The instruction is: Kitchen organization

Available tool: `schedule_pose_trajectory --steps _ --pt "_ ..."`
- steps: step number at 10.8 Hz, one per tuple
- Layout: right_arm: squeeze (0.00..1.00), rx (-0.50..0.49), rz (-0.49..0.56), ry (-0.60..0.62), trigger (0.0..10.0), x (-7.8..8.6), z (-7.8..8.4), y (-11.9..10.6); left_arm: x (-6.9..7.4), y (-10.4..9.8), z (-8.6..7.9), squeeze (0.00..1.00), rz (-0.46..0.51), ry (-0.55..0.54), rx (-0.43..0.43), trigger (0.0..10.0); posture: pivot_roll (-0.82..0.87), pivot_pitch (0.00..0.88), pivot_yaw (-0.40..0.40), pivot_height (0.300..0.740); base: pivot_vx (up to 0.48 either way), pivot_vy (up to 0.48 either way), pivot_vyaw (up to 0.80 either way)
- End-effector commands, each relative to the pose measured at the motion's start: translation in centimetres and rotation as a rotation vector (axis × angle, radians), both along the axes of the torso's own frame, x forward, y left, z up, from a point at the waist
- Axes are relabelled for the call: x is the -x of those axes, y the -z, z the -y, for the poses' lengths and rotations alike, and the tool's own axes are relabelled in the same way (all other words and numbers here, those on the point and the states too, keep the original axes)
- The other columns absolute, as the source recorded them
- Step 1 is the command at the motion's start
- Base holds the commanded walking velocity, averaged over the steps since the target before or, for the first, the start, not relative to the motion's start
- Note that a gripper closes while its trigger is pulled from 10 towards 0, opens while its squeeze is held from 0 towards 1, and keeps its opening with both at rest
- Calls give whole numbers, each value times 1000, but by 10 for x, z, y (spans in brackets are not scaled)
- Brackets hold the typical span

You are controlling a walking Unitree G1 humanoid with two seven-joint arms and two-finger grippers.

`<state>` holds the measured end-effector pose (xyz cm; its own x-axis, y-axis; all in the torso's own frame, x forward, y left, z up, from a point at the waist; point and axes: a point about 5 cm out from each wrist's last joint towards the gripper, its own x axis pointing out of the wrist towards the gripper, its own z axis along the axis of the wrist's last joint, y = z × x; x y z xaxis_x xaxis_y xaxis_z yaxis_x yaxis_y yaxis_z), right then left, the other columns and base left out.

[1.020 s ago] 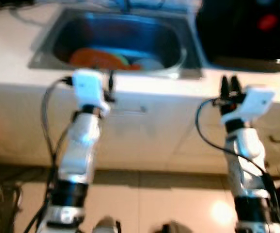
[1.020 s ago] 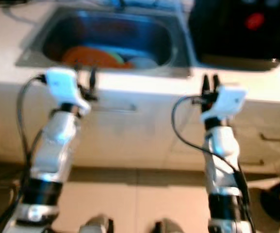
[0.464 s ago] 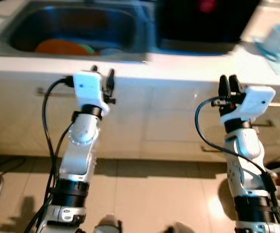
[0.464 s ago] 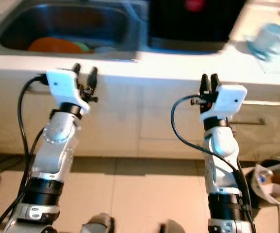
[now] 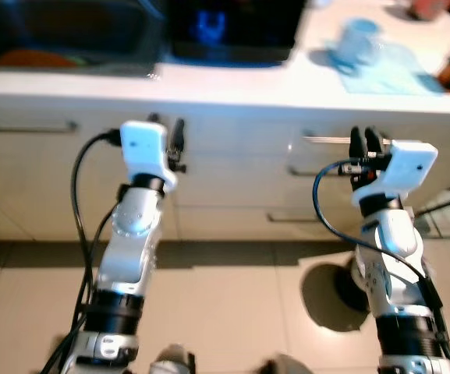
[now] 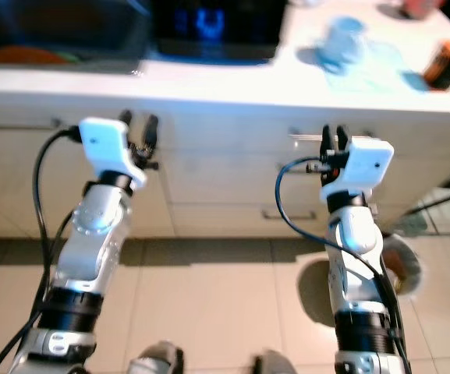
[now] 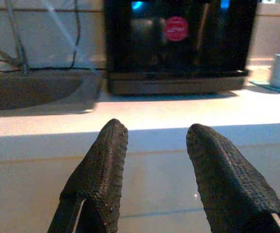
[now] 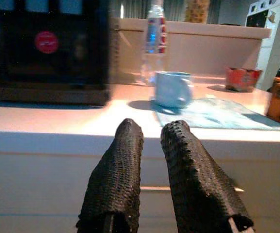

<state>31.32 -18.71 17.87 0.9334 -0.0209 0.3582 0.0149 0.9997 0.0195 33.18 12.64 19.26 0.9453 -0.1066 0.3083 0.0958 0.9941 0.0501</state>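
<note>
No text, brand or number can be read. A round red sticker [image 7: 176, 28] is carried on the front of the black appliance [image 7: 178, 48]; pale marks are seen on it, but they are too blurred to be made out. Blue lit patches [image 8: 47, 5] are shown along the appliance's top edge, with no digits resolved. A label [image 8: 155, 29] is wrapped around the clear bottle [image 8: 154, 41] behind the blue cup [image 8: 172, 89]; its lettering is too small to be read. Printed markings on the red container [image 8: 242, 79] cannot be deciphered either.
</note>
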Motion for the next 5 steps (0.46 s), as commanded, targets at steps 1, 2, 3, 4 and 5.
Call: schedule_pose_trajectory --steps 1,2,3,4,5 --pt "0 2 -28 22 10000 1 8 8 1 10 6 0 -37 19 5 10000 161 171 -16 740 0 0 0" --pt "0 0 -44 19 10000 0 9 12 1 15 5 0 -56 15 11 10000 161 171 -17 740 0 0 0" --pt "0 -4 -65 17 10000 0 9 18 0 24 3 0 -93 13 23 10000 161 170 -17 740 0 0 0" --pt "0 -2 -91 17 10000 0 10 25 0 36 1 0 -130 10 19 10000 163 169 -18 740 0 0 0" --pt "0 -10 -136 20 10000 0 12 37 0 51 -2 0 -183 13 7 10000 161 169 -21 740 0 0 0"
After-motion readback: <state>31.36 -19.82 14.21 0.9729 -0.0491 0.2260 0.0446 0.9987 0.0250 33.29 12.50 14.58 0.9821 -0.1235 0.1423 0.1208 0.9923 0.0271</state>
